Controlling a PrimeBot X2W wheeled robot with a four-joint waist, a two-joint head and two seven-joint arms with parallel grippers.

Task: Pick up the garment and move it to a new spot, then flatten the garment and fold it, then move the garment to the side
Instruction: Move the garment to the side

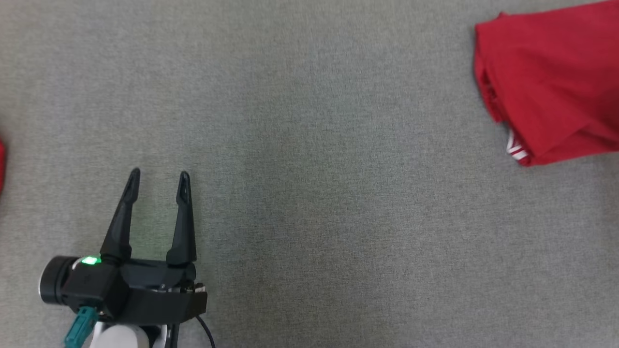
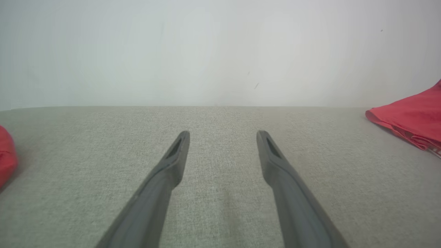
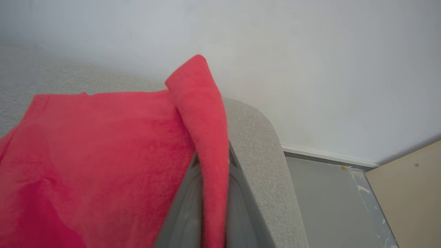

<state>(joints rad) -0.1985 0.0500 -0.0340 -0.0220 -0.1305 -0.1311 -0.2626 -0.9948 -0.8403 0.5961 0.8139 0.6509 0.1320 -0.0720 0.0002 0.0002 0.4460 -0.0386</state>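
Observation:
The garment [image 1: 551,82] is a red shirt, folded and lying at the far right of the grey fabric surface; its left edge also shows in the left wrist view [image 2: 410,120]. In the right wrist view a fold of the red garment [image 3: 203,131] stands pinched between my right gripper's [image 3: 213,179] two grey fingers, which are shut on it. My left gripper [image 1: 157,181] hovers open at the lower left, far from the garment, with nothing between its fingers [image 2: 172,162].
A second bit of red cloth [image 1: 1,164] peeks in at the left edge, seen too in the left wrist view [image 2: 7,155]. The grey surface's right edge [image 3: 265,148] drops to a grey floor [image 3: 330,203] by a white wall.

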